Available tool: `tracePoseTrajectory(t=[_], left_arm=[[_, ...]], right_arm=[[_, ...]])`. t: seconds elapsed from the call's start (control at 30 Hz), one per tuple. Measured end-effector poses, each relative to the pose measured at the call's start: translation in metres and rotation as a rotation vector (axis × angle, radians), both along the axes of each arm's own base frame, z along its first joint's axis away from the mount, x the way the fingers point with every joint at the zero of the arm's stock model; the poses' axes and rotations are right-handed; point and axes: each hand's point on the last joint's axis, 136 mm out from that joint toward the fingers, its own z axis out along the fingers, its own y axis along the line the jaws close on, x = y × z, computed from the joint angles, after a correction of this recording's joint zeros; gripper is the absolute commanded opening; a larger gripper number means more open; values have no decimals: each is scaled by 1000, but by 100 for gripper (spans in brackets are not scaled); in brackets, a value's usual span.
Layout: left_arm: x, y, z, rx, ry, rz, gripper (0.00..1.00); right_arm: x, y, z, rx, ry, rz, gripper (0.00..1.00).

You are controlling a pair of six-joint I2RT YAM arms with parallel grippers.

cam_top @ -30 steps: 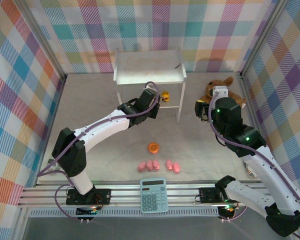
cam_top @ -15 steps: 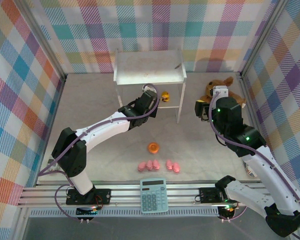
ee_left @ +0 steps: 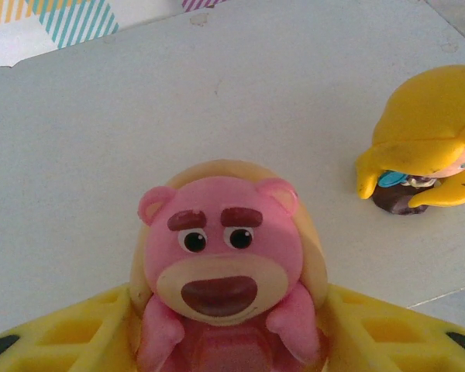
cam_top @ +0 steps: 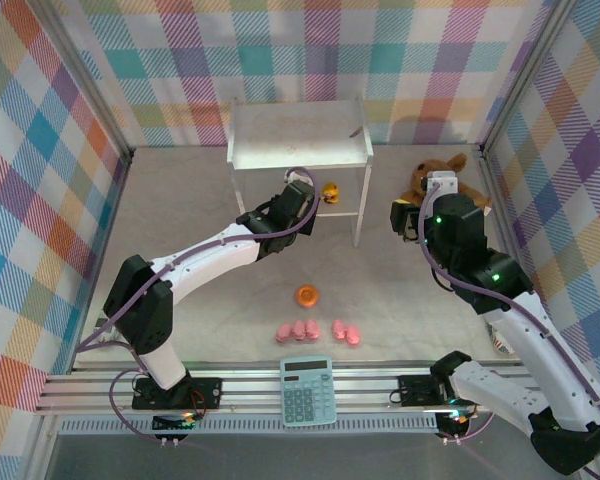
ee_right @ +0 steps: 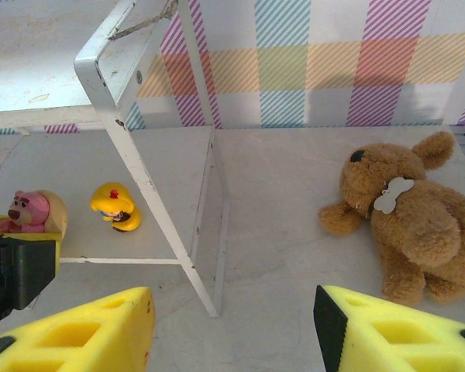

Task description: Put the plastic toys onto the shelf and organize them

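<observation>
Bear toy (ee_left: 217,263), pink with a tan shell behind its head, stands upright on the shelf's (cam_top: 300,135) lower board (ee_left: 217,101), face toward the left wrist camera. Left end effector (ee_left: 229,318) is reached in under the shelf top. Its yellow fingers (ee_left: 70,333) flank the bear on both sides, against it or just off it; can't tell whether it's clamped or loose.

Yellow toy (ee_left: 418,147) is on the same board, to the bear's right in the wrist view, near it but apart and close to the board's edge. From above it peeks out past the front edge of the shelf top, just beside the left wrist.

Other toys are on the worktop (cam_top: 200,250), well short of the shelf. Orange ring (cam_top: 307,294) lies alone in the middle. Pigs (cam_top: 298,330) are in a row nearer the arm bases, with one clump and a smaller one just to its right. Calculator (cam_top: 307,390) sits on the rail just in front of the pigs.

Right end effector (ee_right: 232,310) hovers to the right of the shelf, fingers wide apart with nothing between them, facing the near right leg. Plush dog (ee_right: 403,217) lies on the worktop further right, by the wall.
</observation>
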Motion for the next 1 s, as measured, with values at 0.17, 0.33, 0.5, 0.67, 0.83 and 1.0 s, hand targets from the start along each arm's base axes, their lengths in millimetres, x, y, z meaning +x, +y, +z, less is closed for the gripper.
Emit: tracePoseTrajectory(t=[0.17,0.33,0.5,0.67,0.83,1.0], left_arm=[[0,0,0,1,2,0,53],[2,-1,-4,2,8,5,54],[5,-4,-4,-4,10,13,55],[5,-4,-5,-10,13,18,57],[7,-4,-9,-8,19,21,59],[7,-4,-9,-11,18,24,64]], right_arm=[[0,-2,0,0,0,-5,58],[0,-2,1,2,-3,-6,58],[-1,-3,0,2,-3,-6,58],[0,-5,0,1,-2,-12,58],[0,-5,-1,1,-2,-14,58],[0,-5,-1,1,-2,-13,58]])
